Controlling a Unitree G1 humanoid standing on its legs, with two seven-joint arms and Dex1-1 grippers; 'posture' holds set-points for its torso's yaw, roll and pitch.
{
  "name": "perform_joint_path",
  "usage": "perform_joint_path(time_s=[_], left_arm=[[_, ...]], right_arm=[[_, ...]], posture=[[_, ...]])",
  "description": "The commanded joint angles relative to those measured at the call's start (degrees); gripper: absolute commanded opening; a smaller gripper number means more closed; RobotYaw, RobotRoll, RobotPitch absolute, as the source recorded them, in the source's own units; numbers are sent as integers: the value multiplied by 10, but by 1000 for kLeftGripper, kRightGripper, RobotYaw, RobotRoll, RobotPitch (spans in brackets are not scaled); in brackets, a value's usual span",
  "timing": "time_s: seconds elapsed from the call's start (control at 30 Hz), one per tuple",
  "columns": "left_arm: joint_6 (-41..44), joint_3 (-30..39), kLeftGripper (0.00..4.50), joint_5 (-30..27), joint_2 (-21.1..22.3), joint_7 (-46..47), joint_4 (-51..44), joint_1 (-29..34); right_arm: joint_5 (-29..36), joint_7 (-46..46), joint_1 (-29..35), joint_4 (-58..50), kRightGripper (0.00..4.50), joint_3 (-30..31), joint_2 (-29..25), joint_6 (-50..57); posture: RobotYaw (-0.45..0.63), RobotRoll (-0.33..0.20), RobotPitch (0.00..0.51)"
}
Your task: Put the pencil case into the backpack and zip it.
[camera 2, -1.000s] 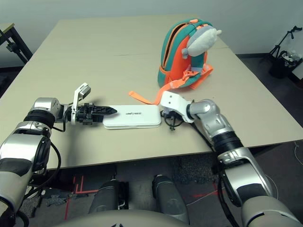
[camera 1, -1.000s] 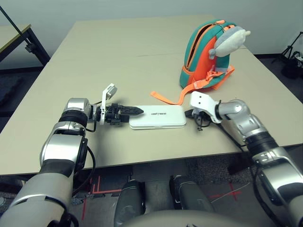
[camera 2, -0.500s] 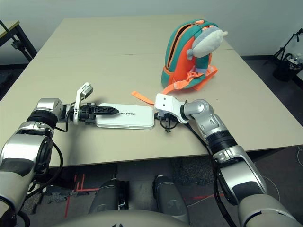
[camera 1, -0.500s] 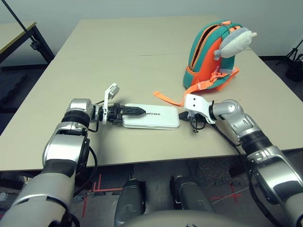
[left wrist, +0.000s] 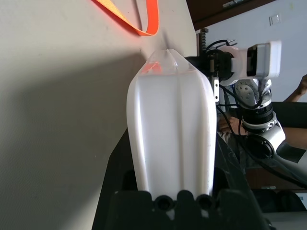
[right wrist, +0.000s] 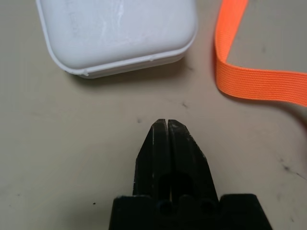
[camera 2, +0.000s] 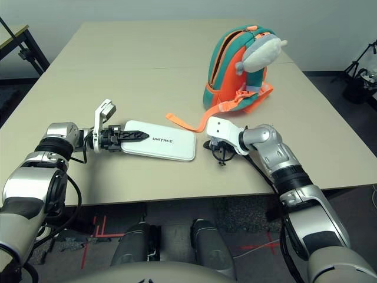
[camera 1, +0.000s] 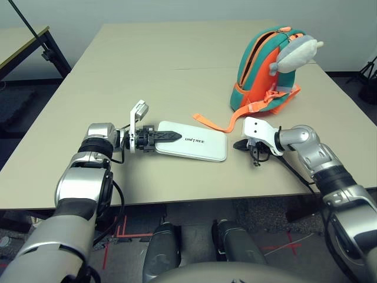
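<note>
The pencil case (camera 1: pixel 197 144), a flat white case with dark lettering, lies near the table's front, between my two arms. My left gripper (camera 1: pixel 171 136) is shut on its left end, one black finger across the top; in the left wrist view the pencil case (left wrist: pixel 170 129) runs out between the fingers, with shadow under it. My right gripper (camera 1: pixel 254 156) points down at the table just right of the case, fingers (right wrist: pixel 166 143) pressed together, holding nothing and a short gap off the case's corner. The orange and teal backpack (camera 1: pixel 259 76) stands upright at the back right, its top zip open.
A grey-white plush toy (camera 1: pixel 294 50) hangs on the backpack's front. An orange strap (camera 1: pixel 227 121) trails from the backpack across the table toward the case, ending just behind the case's far edge. A black stand (camera 1: pixel 41 41) sits off the table's far left.
My left gripper has closed on the pencil case's left end, and the case has turned slightly. My right gripper has drawn back to the right, away from the case.
</note>
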Motion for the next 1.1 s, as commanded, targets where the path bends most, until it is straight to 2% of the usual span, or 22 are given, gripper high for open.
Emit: perform_joint_path(time_s=[0.03,0.3,0.47,0.7,0.87,1.1], left_arm=[[-12,25,1353,-7,23,29,-12,-18],[-1,70,1328,-44,40,34,-68,-35],[15,87,1328,-66,43,42,-112,-28],[32,102,1328,-91,47,63,-159,-13],[43,108,1328,-106,52,74,-177,-6],[56,116,1327,-128,61,92,-214,14]], right_arm=[[42,-32,15,-36,1380,-62,-15,44],[129,-102,29,-79,4455,-192,-43,164],[151,-165,13,-62,4500,-246,-53,212],[154,-281,-60,44,4500,-289,-32,202],[144,-313,-125,152,4500,-283,-12,148],[130,-307,-203,305,4500,-265,17,71]], posture=[[-196,0,54],[-196,0,52],[-193,0,48],[-181,0,41],[-166,0,29],[-131,0,21]])
